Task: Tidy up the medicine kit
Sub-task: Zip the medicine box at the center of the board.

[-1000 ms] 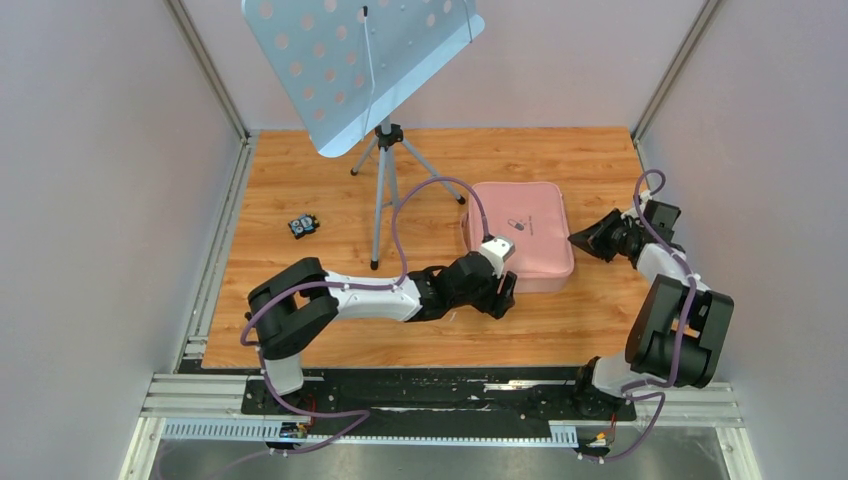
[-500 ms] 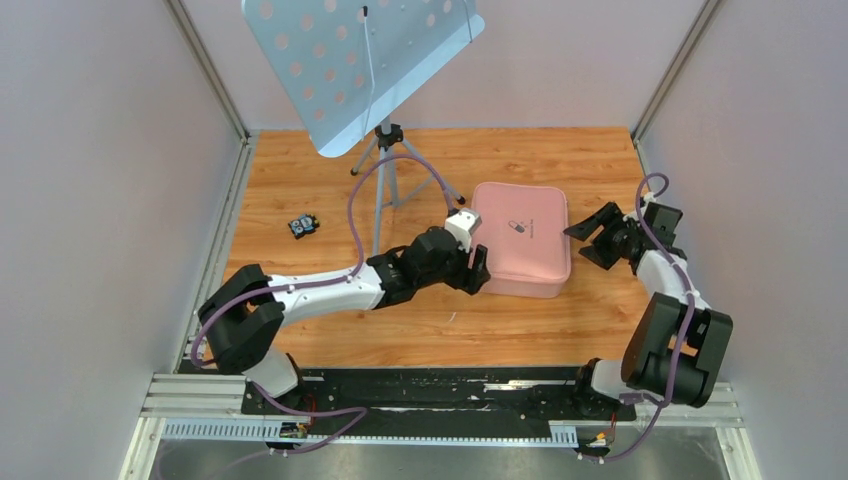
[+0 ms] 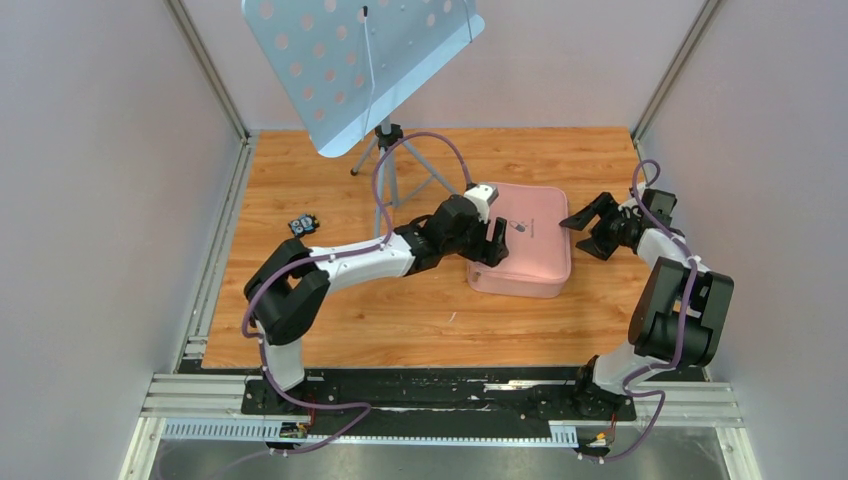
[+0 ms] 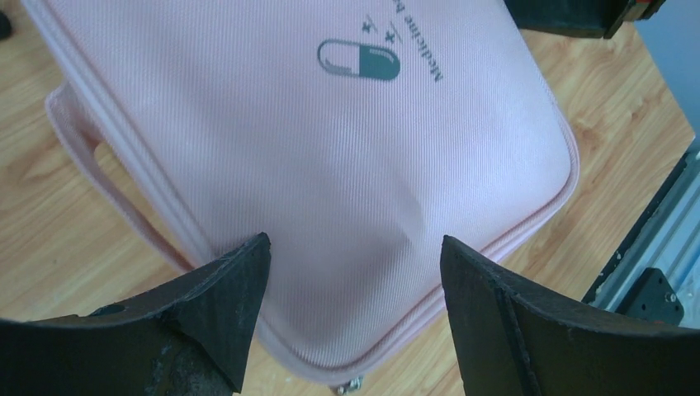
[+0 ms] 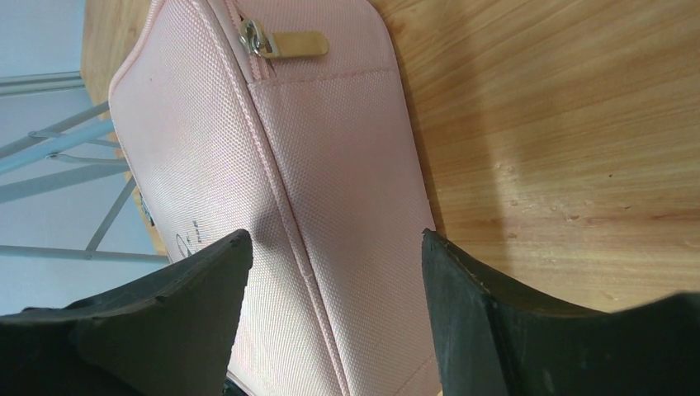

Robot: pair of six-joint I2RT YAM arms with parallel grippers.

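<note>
The medicine kit (image 3: 530, 262) is a pink soft case lying zipped shut and flat on the wooden table, its dark pill logo (image 4: 359, 59) on the lid. My left gripper (image 3: 497, 243) hangs open over the case's left part, and the lid (image 4: 330, 148) fills the gap between its fingers (image 4: 353, 247). At the case's right edge my right gripper (image 3: 583, 232) is open, aimed at the side wall (image 5: 330, 165), with nothing held (image 5: 337, 239). A gold zip pull (image 5: 285, 43) lies at the far corner of that side.
A music stand with a perforated blue-grey tray (image 3: 360, 70) rises on a tripod (image 3: 385, 190) behind and left of the case. A small dark object (image 3: 304, 225) lies at the table's left. Grey walls close in on both sides.
My left gripper swung from the case's front-left corner up over its left part and opened a little wider. My right gripper went from shut to open beside the case's right edge.
</note>
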